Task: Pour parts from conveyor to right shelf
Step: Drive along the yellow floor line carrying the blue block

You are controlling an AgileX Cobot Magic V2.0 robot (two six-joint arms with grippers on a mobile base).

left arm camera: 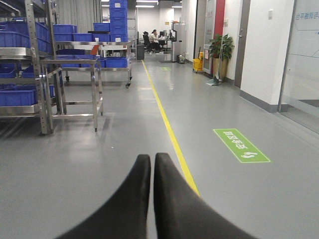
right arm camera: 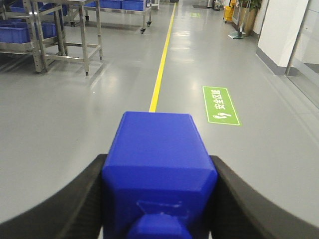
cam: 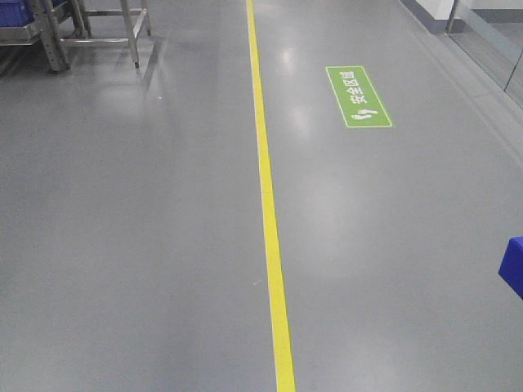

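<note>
Right end effector [right arm camera: 159, 169]: clamped on blue part [right arm camera: 157, 144], held above floor [cam: 122, 245].
Left end effector [left arm camera: 152, 167]: closed, empty.
Shelf [left arm camera: 30, 74] with bins [left arm camera: 20, 94]: far left.
Conveyor: not in view.
Step, judged: transport to shelf.
Next: approach a bin, tip part in.

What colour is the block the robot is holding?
The block is bright blue, best seen in the right wrist view.
</note>
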